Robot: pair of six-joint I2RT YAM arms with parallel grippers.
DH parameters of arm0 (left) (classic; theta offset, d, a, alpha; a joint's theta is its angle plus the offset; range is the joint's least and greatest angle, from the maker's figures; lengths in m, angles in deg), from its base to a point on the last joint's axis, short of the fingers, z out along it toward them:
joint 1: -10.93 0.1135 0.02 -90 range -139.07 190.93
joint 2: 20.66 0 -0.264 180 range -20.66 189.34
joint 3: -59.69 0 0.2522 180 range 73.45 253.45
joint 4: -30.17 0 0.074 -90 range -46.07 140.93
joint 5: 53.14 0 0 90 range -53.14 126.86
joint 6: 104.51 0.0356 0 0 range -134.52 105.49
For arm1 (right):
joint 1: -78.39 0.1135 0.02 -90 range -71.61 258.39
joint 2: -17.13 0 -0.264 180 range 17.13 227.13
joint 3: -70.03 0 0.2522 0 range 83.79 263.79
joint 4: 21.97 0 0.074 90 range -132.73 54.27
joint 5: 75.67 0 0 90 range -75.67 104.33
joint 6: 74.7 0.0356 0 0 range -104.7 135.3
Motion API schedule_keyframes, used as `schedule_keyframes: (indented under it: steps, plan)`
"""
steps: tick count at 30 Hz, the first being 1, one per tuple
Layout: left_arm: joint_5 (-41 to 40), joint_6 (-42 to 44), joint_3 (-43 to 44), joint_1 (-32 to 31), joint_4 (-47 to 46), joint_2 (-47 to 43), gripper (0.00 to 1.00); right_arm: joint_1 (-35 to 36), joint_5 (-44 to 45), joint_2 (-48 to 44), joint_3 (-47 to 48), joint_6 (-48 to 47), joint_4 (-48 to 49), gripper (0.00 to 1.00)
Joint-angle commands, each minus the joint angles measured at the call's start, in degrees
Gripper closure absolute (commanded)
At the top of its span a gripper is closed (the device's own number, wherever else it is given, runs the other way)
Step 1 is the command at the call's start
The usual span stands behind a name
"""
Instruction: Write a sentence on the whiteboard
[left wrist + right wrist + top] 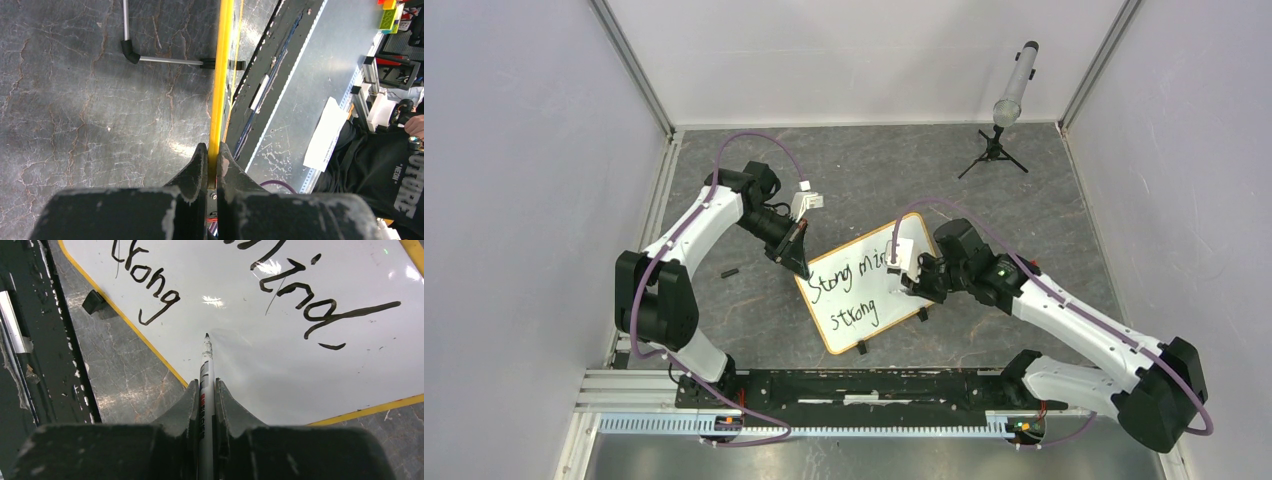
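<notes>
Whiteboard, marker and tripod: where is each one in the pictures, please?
Whiteboard (300,375): right wrist view, bare white surface below the writing.
Marker (206,372): right wrist view, barrel just ahead of the hand.
Tripod (993,152): top view, the joint where its legs meet.

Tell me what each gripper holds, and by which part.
The left gripper pinches the whiteboard by the edge of its frame. The right gripper grips a marker by its barrel, with the tip left free.
</notes>
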Motion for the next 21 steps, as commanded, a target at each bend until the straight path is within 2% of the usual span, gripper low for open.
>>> schedule_keyframes:
  steps: [1,21]
  plan:
    - [-5.1,-0.3,0.1,-0.1,-3.6,-0.1,0.98,-0.1,2.2,0.6,0.7,1.2,3.0,1.00]
    - [-5.2,-0.2,0.3,-0.2,-3.6,0.0,0.98,1.5,-0.7,3.4,0.3,0.8,3.8,1.00]
